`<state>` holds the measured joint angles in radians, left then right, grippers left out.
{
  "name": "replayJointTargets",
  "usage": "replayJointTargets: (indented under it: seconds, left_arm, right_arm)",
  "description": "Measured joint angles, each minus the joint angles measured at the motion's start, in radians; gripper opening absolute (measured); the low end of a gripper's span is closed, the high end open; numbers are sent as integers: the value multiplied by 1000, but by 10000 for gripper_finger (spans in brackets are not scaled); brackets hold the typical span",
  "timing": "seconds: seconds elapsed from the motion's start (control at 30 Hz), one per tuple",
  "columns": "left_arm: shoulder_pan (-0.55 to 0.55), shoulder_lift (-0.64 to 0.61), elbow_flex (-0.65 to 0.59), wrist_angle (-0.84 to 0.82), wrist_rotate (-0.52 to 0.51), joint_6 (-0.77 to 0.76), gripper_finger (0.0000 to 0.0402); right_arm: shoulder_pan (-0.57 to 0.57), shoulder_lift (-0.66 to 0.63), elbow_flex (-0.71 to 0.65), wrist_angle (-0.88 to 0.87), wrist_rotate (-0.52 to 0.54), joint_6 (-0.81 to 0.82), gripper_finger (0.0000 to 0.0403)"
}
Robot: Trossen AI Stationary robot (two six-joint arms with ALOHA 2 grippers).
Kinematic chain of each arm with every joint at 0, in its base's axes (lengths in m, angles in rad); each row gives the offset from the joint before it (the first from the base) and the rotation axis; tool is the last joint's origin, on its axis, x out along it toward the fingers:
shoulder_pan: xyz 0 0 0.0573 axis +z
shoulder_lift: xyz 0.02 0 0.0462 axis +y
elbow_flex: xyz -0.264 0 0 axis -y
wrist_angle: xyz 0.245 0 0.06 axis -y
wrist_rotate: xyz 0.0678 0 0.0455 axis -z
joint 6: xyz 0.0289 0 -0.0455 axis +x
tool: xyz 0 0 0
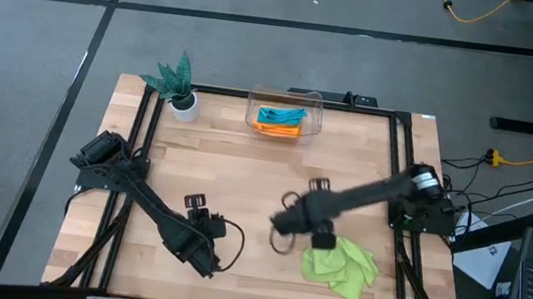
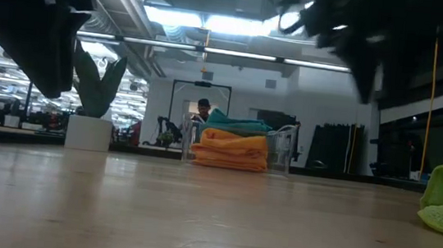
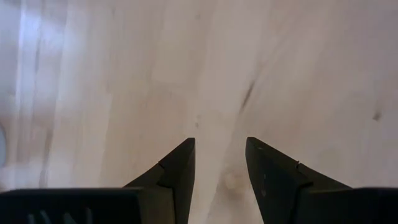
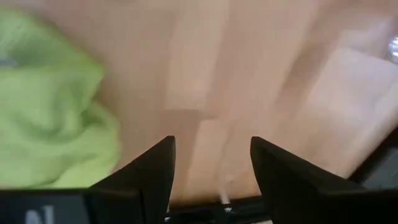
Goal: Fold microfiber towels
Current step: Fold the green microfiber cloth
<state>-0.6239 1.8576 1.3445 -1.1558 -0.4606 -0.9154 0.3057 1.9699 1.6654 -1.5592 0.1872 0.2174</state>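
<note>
1. Starting nearest the front edge of the tabletop (image 1: 242, 187), we find the lime green towel (image 1: 340, 267) lying crumpled and unfolded at the front right. We judge it the one in hand, since it alone is out in the working space where both arms can reach it.

2. Just beyond that towel, the right gripper (image 4: 211, 168) hangs above bare wood. Its jaws stand apart with nothing between them, and the right wrist view shows the green cloth off to one side, clear of both fingers. We take this as a gripper placed to come in at an edge of the cloth, not on its middle.

3. Well to the left of the green towel, the left gripper (image 3: 219, 165) points down over bare wood, its jaws parted and empty. It looks to be waiting where it will not foul the other arm.

4. Far beyond the green towel, at the back edge, a clear bin (image 1: 285, 112) holds the orange towels (image 2: 232, 151) with the teal-blue towel (image 2: 236, 124) on top. They lie flat and stacked, so we judge them finished and kept out of the way.

5. Left of the bin, the potted plant (image 1: 179, 85) stands at the back corner, apart from the work.
</note>
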Motion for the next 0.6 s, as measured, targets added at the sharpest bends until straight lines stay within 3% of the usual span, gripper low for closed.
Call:
replayJointTargets:
  seconds: [0.17, 0.4, 0.6]
  left_arm:
    - [-5, 0, 0, 74, 0, -25, 135]
    - [2, 0, 0, 246, -4, -18, 135]
    - [5, 0, 0, 279, -22, -18, 135]
  right_arm:
    - [148, -143, -163, 50, -5, 244, 211]
    - [366, -363, -464, 448, -19, 623, 211]
    - [507, -410, -591, 642, -94, 869, 211]
